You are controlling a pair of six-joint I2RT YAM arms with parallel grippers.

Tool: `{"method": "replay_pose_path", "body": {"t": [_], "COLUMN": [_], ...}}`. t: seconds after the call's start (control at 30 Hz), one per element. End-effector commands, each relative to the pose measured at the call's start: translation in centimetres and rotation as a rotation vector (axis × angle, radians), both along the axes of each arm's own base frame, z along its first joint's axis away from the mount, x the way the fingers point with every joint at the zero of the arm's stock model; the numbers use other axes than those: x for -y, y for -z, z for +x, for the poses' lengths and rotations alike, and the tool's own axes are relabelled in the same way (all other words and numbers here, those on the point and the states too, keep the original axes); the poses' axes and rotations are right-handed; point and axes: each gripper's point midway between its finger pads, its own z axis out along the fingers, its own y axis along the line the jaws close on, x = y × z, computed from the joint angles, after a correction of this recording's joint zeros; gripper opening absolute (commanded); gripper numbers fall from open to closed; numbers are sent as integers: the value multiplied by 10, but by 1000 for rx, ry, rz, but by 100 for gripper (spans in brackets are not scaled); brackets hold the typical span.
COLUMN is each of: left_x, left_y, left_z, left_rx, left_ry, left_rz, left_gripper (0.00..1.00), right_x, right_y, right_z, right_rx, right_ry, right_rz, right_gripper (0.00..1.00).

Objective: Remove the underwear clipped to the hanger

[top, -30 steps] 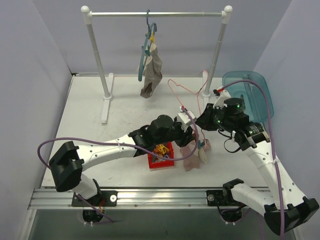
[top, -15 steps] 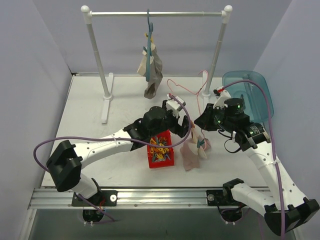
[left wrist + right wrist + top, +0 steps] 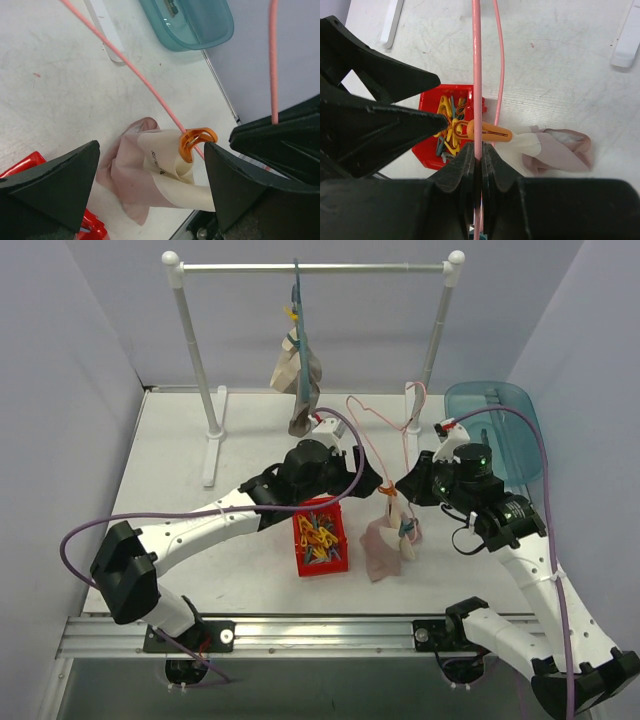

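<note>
White table (image 3: 180,500), viewed from above, with both arms reaching toward its middle. My right gripper (image 3: 477,152) is clamped on the wire of the pink hanger (image 3: 477,75), which it holds tilted above the table. My left gripper (image 3: 151,150) is spread wide and holds nothing; its wrist view frames the orange clip (image 3: 196,142) between the fingers. That clip pins the pink underwear (image 3: 130,175) to the hanger. The cloth's lower end appears to rest on the table, just right of the red box (image 3: 322,570) of clips.

Red bin (image 3: 322,568) of coloured clips (image 3: 318,538), teal tub (image 3: 522,430) at far right, white rack (image 3: 380,268) behind
</note>
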Motion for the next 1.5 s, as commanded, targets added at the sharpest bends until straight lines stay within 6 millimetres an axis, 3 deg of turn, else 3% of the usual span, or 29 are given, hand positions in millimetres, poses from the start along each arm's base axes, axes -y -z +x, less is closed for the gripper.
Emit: {"method": "replay_pose_path", "body": {"t": [0.0,0.4,0.63,0.93,1.27,1.47], "left_x": [-2,33,42,31,28,30], "left_y": [-14,-14,12,-16,-11,-27], "left_z": [7,1,-4,12,21,29], "left_rx": [-135,-325,-408,-343,-359,-333], "left_ry": [-104,-60,-35,-137,-199,-213], "left_rz": [-81,-159,-136,-213,-234,-283], "left_gripper": [94,93,94,93,93,93], "right_x": [8,9,6,3,3,2], "right_y": [-9,0,-3,1,-1,0], "right_z": [5,14,18,16,16,16], "right_rx": [78,113,128,123,132,128], "right_ry": [33,51,43,22,23,21], "right_rz": [-22,-33,-34,-44,-45,-47], "right_gripper": [0,0,0,0,0,0]}}
